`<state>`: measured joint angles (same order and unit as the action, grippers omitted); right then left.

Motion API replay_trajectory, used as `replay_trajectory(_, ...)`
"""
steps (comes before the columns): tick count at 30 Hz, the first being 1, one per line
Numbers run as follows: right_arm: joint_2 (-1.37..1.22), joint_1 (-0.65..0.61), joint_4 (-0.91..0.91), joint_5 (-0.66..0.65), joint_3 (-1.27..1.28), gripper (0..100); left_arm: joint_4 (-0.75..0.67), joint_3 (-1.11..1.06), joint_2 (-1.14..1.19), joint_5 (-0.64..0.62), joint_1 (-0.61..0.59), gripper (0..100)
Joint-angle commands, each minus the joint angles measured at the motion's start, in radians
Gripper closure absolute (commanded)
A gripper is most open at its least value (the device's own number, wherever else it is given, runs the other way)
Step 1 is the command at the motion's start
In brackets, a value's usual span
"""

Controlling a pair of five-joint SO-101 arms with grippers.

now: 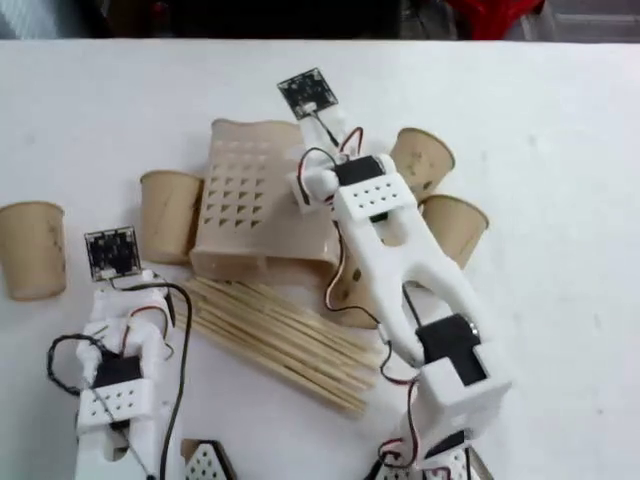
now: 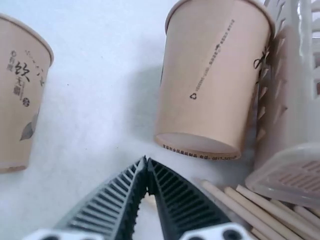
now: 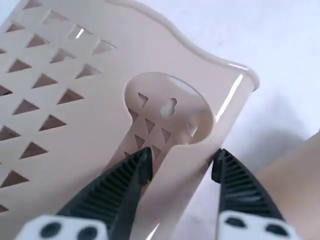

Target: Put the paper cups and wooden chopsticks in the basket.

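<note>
We've got the right gripper (image 3: 181, 162) with its jaws apart, straddling the basket (image 3: 75, 125) wall right at the handle hole, not pinched yet by the looks of it. The basket seems tipped over, so we'd bite deep on that wall and swing it upright slowly, minding the paper cups (image 1: 168, 215) just beside it. The wooden chopsticks (image 1: 280, 340) lie against the basket's near side. The left gripper (image 2: 146, 165) is closed on nothing, near the cup touching the basket.
</note>
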<state>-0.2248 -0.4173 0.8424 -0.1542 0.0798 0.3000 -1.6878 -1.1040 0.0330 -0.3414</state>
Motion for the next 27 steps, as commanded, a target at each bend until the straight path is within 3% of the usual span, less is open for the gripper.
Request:
replay_trajectory(1, -0.002, 0.033, -0.015, 0.0, -0.044, 85.3, 0.003, 0.003, -0.015, 0.008, 0.008, 98)
replay_trajectory(5, -0.042, 0.074, -0.016, 0.0, -0.046, 99.0, 0.003, 0.003, -0.015, 0.008, 0.008, 98)
replay_trajectory(14, -0.039, 0.107, -0.019, 0.055, -0.044, 98.1, 0.003, 0.003, -0.015, 0.008, 0.008, 98)
replay_trajectory(21, 0.114, 0.107, -0.01, 0.196, -0.04, 98.2, 0.003, 0.003, -0.015, 0.008, 0.008, 98)
replay_trajectory(27, 0.285, 0.107, 0.087, 0.219, -0.041, 98.2, 0.003, 0.003, -0.015, 0.008, 0.008, 98)
